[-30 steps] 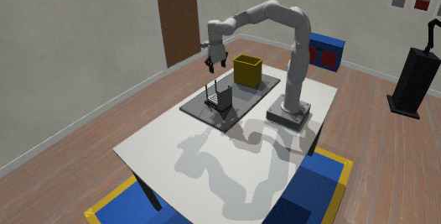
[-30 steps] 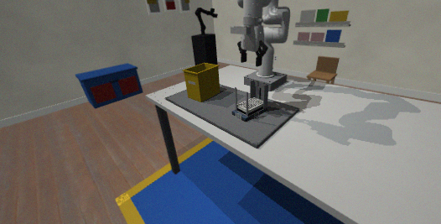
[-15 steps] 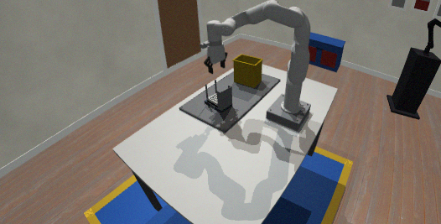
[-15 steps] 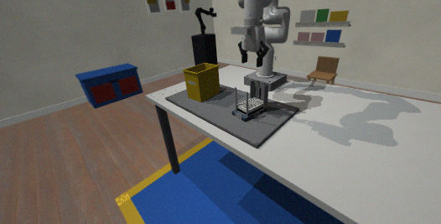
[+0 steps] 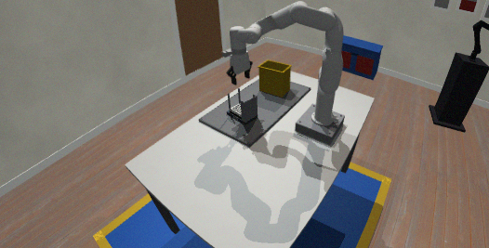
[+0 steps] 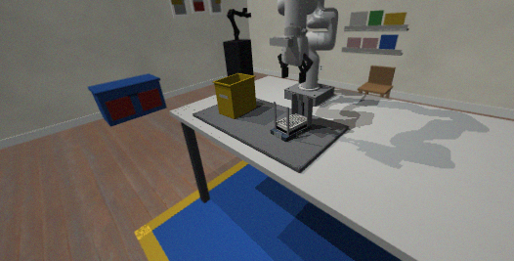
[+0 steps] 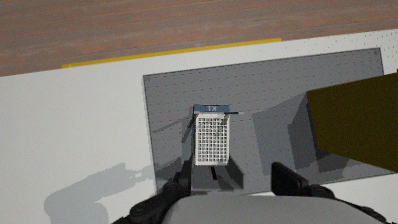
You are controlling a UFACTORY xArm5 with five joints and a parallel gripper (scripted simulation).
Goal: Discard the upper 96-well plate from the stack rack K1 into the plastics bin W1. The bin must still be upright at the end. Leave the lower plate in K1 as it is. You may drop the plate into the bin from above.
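Gripper wide open, empty, hovering above rack K1. Upper plate on top of the stack there. Probably light, rigid, slick plastic; pinch across the short sides. Lower plate not visible.

The gripper hangs wide open above the rack, beside the upright yellow bin.

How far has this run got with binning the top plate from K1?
Nothing is done yet: the upper 96-well plate sits in rack K1. In hand: the gripper hangs open and empty above the rack, lined up over it. Left: descend, grasp the plate, carry it to the upright yellow bin W1 and drop it in.
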